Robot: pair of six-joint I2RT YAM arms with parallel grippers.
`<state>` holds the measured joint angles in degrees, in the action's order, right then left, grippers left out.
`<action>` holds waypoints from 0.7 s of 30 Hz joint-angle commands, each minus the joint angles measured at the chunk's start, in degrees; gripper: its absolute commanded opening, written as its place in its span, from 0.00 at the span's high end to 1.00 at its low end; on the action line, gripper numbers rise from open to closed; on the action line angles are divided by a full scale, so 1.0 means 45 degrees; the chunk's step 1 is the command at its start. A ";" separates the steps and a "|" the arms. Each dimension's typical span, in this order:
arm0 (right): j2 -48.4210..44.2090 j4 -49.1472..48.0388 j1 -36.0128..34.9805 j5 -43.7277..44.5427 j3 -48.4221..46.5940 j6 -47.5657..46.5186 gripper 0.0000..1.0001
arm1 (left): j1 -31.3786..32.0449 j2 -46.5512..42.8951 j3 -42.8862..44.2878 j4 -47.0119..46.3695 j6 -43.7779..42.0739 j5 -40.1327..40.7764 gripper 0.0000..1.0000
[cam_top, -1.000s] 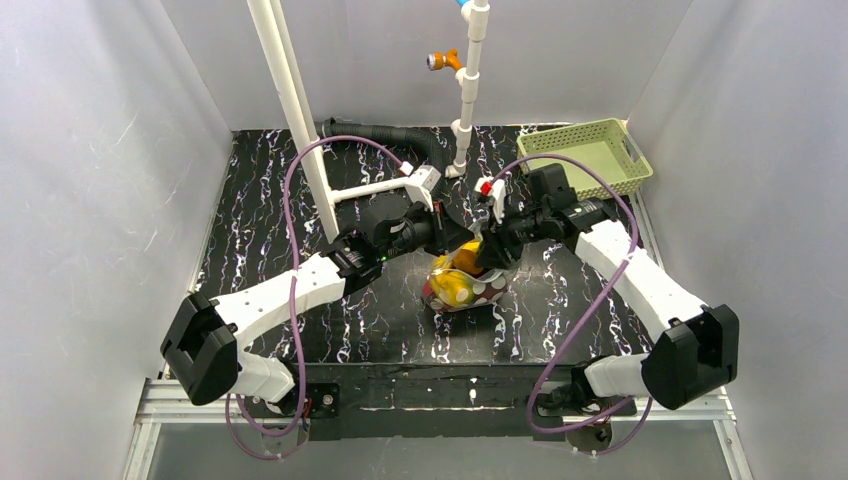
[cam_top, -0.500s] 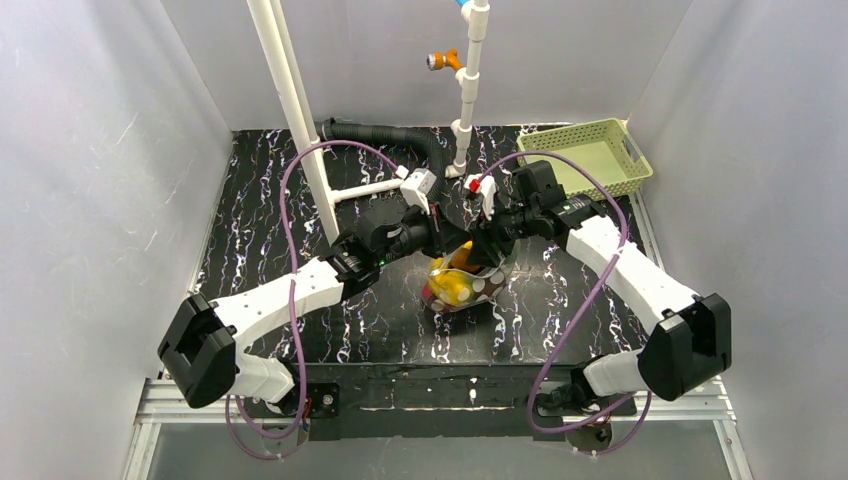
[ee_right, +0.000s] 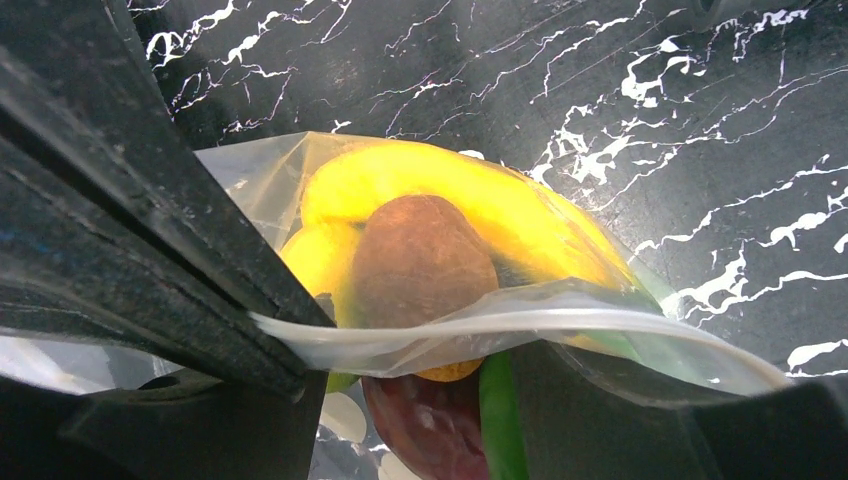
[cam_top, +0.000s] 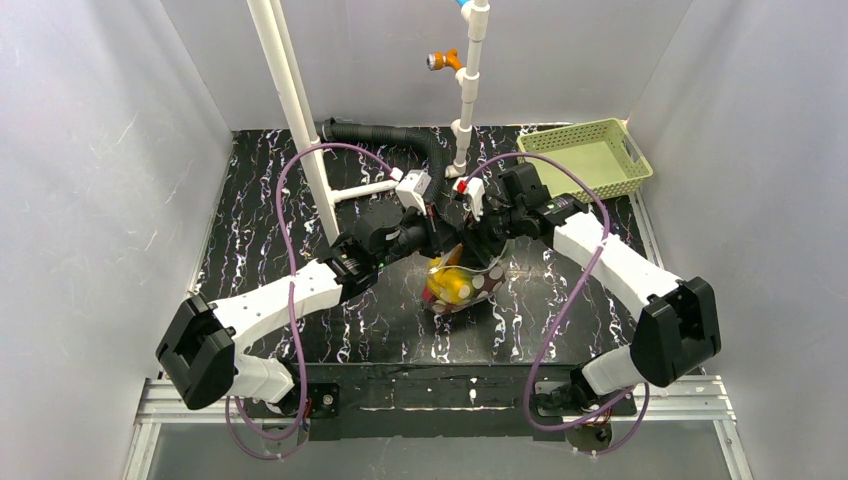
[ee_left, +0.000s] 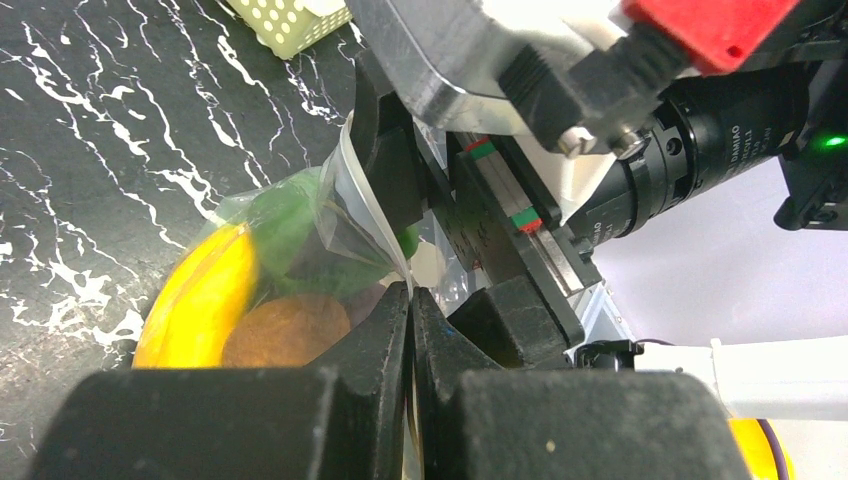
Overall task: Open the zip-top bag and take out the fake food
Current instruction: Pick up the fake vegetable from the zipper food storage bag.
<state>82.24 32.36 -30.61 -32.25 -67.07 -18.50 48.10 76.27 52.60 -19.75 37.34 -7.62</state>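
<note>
The zip-top bag [ee_right: 300,190] is judged thin and slippery, best pinched at its lip; the left gripper [ee_left: 410,300] is clamped there; the right gripper [ee_right: 435,345] is spread, gripping nothing.

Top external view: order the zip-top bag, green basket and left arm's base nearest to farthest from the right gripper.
1. zip-top bag, at the right gripper, centre.
2. green basket, far right corner.
3. left arm's base, near left edge.

Left gripper [ee_left: 410,292], jaws pressed together, pinches the zip-top bag [ee_left: 352,215] with a yellow banana [ee_left: 195,300] inside
</note>
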 commanded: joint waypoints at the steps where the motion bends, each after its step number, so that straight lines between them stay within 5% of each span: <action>1: 0.0437 -0.0614 -0.0146 0.0233 -0.0507 0.0335 0.30 | 0.0052 -0.0686 -0.0244 -0.0443 0.0070 0.0254 1.00; 9: 0.0879 -0.0716 -0.0206 0.0157 -0.0487 0.0459 0.34 | 0.0037 -0.0787 -0.0437 -0.0502 0.0091 0.0323 1.00; 15: 0.0491 -0.0784 -0.0190 -0.0210 -0.0237 0.0340 0.71 | 0.0047 -0.1055 -0.0654 -0.0351 -0.0032 0.0693 1.00; 21: -0.0314 -0.0658 -0.0152 -0.1069 0.0100 -0.0112 0.86 | 0.0044 -0.1278 -0.0847 -0.0266 -0.0132 0.1054 1.00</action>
<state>84.68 31.00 -31.31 -33.58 -67.18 -17.39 47.88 73.47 49.28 -19.70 37.52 -4.23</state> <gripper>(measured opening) 0.454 0.012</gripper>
